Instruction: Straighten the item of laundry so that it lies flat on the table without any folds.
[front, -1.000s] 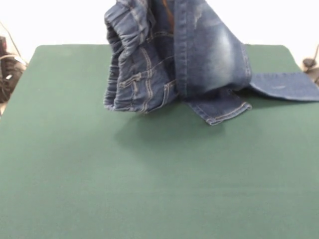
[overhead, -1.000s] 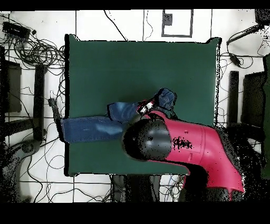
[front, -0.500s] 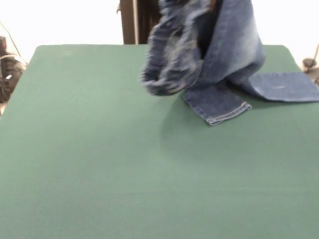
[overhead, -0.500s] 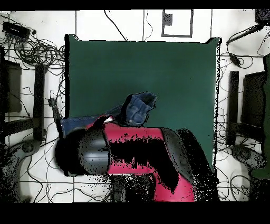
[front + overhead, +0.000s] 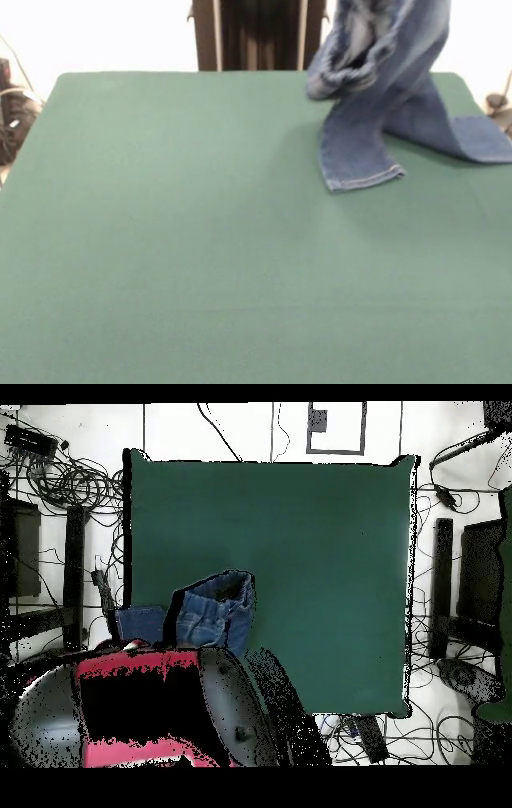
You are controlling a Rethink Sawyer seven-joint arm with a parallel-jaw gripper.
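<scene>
A: Start big. What's the counter (image 5: 200,264) like?

B: Wide and green, almost all of it bare; in the front view the whole left and near part is open room for spreading.

A: And the arm (image 5: 150,704)?

B: Overhead, its red and black bulk fills the lower left and hangs past the counter's edge there. It hides the gripper, but that is clamped.

A: Where are the jeans (image 5: 376,88)?

B: At the far right in the front view. The waist end is lifted off the cloth and runs out of the top of the picture, presumably hoisted so the legs hang out straight. One leg's hem lies on the counter; the other leg trails to the right edge and may overhang it.

A: So?

B: I'd judge they need to come toward the middle before being laid down.
</scene>
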